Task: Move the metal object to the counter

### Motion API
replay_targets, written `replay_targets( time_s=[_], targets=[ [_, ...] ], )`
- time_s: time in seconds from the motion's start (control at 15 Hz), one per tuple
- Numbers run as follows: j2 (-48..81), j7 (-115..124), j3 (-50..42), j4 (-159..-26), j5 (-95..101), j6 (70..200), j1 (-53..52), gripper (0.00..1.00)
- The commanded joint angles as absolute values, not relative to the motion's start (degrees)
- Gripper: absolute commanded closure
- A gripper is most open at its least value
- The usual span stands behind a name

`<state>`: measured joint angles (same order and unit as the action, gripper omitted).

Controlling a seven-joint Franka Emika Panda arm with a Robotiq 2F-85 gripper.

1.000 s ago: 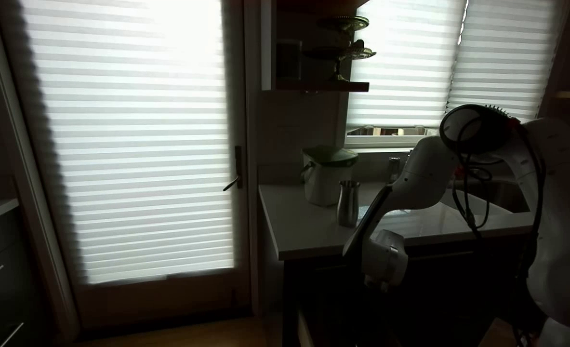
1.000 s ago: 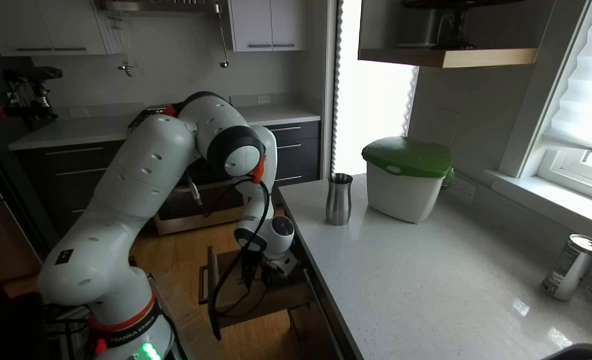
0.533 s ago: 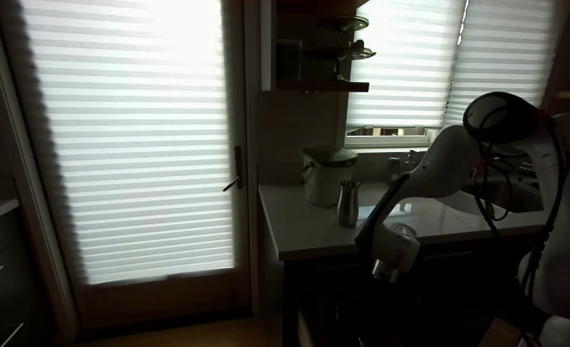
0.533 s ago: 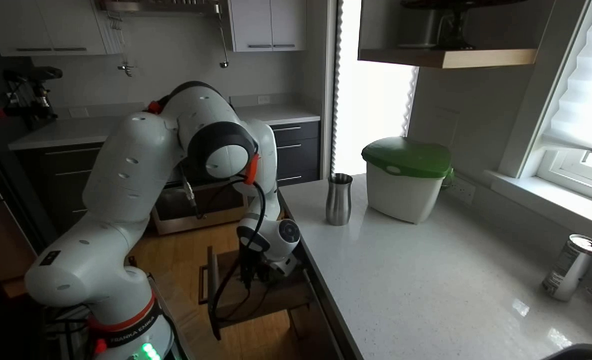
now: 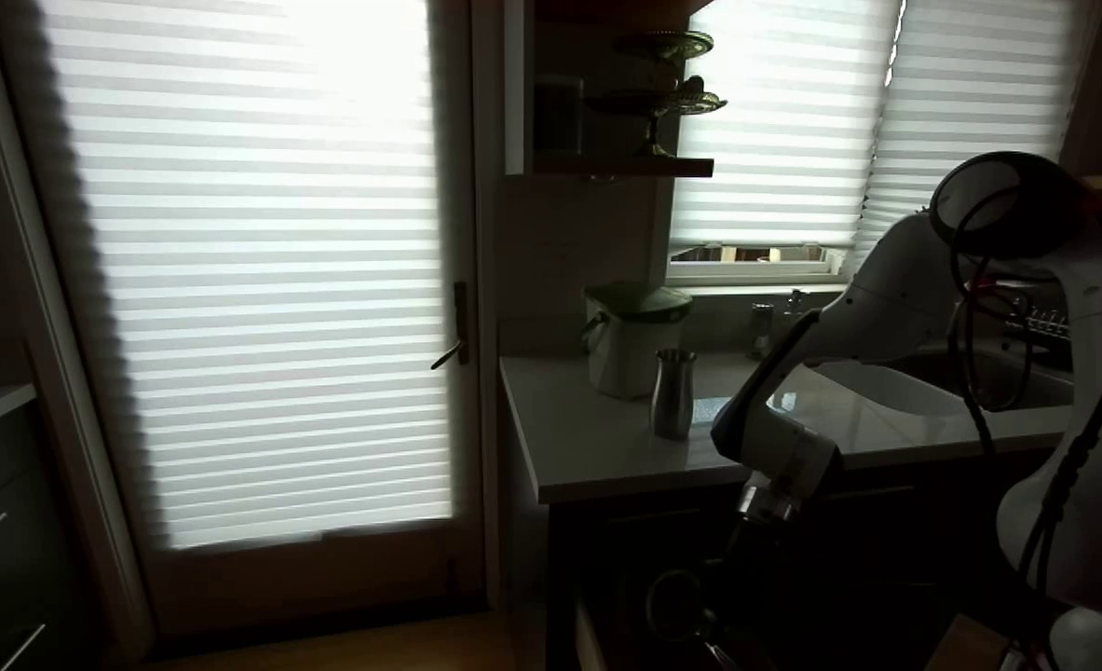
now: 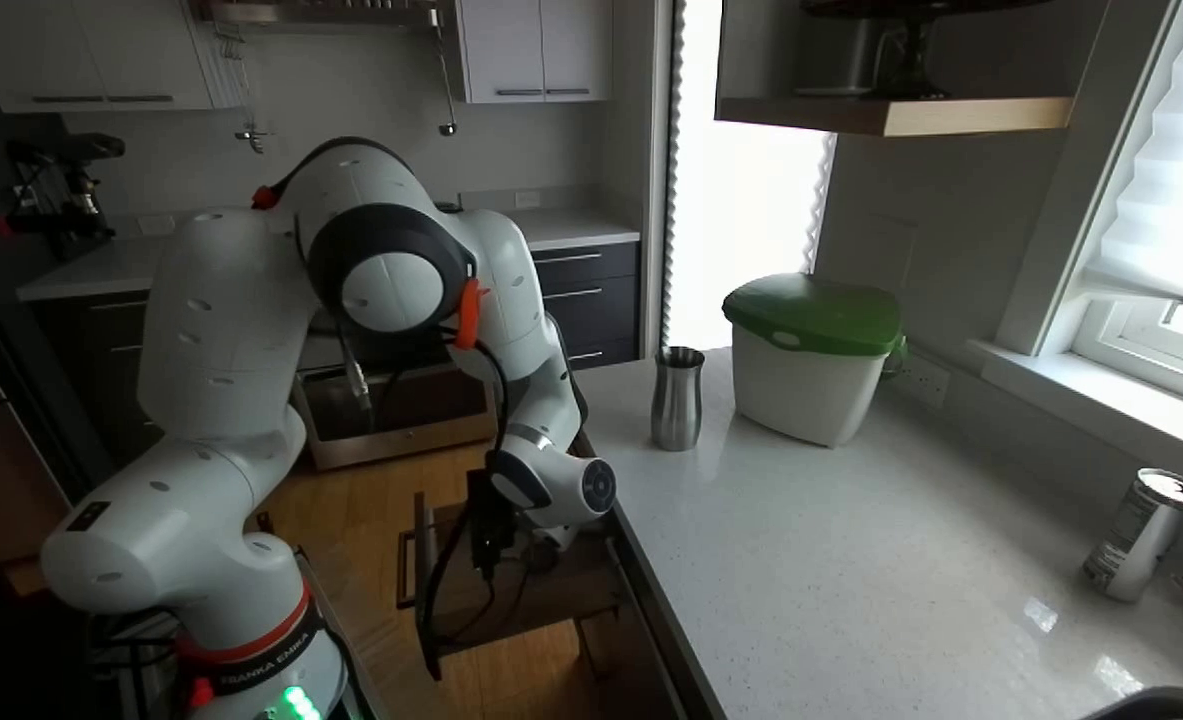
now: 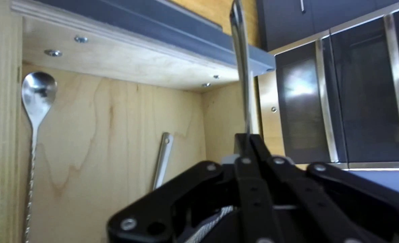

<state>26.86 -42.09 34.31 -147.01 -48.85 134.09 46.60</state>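
Silvery cup (image 5: 673, 396) upright on counter (image 5: 597, 457)

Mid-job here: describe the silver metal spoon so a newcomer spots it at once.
In the wrist view, find the open pale wooden drawer. Beside its wall at the picture's left lies a long, shiny silver metal spoon, oval bowl toward the top. Its bowl and twisted handle set it apart from the flat silver metal bar with a hole near its end.

On the pale, smooth, flat counter (image 6: 851, 580) stand a waisted silver metal cup (image 6: 677, 405), a white green-lidded bin (image 6: 801, 385) beside it, and a silver cylindrical can (image 6: 1141, 540) well apart.
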Motion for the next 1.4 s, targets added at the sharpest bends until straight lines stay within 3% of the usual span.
replay_targets(
  time_s=[0.0,0.6,1.0,1.33],
  targets=[
    [18.96,-48.18,25.94,-148.79,-52.78,123.2,38.37,0.99],
    [2.88,-48.66,4.08,-153.79,-65.25,110.32,17.45,0.99],
    [-6.23,-45.36,-3.47,-155.62,-63.26,102.51,13.02,0.99],
    [-6.58,-40.36,-6.31,-152.34,-70.02,99.14,11.88,0.99]
  ],
)
